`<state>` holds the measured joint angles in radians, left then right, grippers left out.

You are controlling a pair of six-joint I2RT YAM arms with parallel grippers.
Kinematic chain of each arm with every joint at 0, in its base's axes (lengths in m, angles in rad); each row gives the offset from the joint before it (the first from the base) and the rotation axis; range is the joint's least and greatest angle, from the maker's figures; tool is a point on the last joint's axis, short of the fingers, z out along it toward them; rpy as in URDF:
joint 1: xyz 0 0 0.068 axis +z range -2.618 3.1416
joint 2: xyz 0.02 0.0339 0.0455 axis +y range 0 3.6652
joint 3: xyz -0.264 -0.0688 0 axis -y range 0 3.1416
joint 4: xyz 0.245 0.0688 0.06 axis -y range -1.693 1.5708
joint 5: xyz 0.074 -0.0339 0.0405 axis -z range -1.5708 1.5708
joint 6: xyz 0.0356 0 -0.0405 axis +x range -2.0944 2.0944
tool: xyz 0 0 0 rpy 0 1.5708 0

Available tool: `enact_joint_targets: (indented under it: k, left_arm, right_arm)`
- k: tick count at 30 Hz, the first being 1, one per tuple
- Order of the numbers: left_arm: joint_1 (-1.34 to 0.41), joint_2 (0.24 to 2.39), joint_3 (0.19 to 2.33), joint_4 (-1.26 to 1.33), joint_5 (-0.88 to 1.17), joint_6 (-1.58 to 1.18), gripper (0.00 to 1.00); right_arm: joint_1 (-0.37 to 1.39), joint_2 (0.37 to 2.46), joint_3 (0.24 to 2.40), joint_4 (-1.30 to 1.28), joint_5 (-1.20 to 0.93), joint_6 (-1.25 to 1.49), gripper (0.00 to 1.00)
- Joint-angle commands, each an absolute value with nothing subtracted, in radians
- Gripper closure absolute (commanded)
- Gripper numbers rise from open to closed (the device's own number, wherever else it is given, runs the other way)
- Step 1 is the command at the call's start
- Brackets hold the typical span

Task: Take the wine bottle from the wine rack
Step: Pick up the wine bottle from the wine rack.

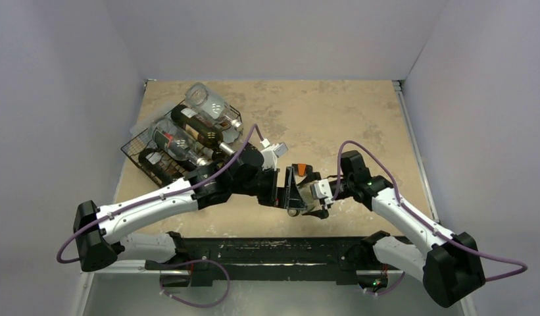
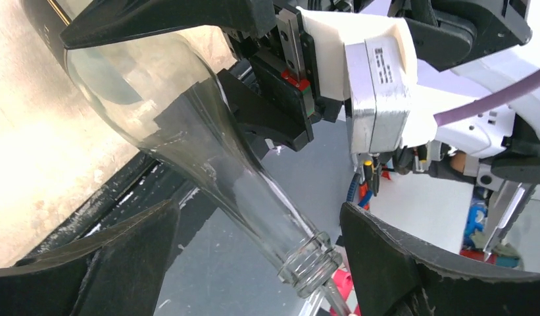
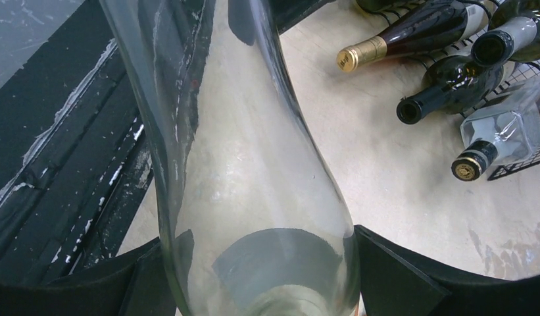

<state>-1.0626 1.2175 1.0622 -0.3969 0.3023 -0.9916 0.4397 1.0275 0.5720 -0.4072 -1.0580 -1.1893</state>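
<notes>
- Presently, your top view places the wine bottle [image 1: 292, 191] off the wine rack [image 1: 132, 146] and well apart from it, between both grippers over the near side of the table [image 1: 346, 118]. You cannot read either grip there.
- Your left wrist view shows the left gripper [image 2: 259, 214] spread wide, its fingers clear of the glass neck between them.
- Your right wrist view shows the right gripper [image 3: 254, 266] clamped on the bottle's body, with other bottles [image 3: 444, 99] lying in the rack.
</notes>
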Motion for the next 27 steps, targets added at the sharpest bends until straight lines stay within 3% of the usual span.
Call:
enact_joint_targets:
  k: [1,14,19,27]
  left_arm:
    - [-1.063,1.166,1.031,-0.323,0.286,-0.881,0.08]
    - [-1.075,0.859,0.958,-0.263,0.192,-0.543,0.06]
    - [-1.107,0.748,0.816,-0.149,0.204,-0.377,0.06]
    - [-1.310,0.729,0.655,0.023,-0.068,-0.070,0.00]
  right_arm:
    - [0.427,1.029,0.624,-0.407,-1.147,-1.153,0.65]
    - [0.412,1.040,0.626,-0.406,-1.157,-1.142,0.66]
    - [0.402,1.045,0.627,-0.396,-1.167,-1.118,0.66]
    - [0.391,1.067,0.633,-0.391,-1.186,-1.091,0.66]
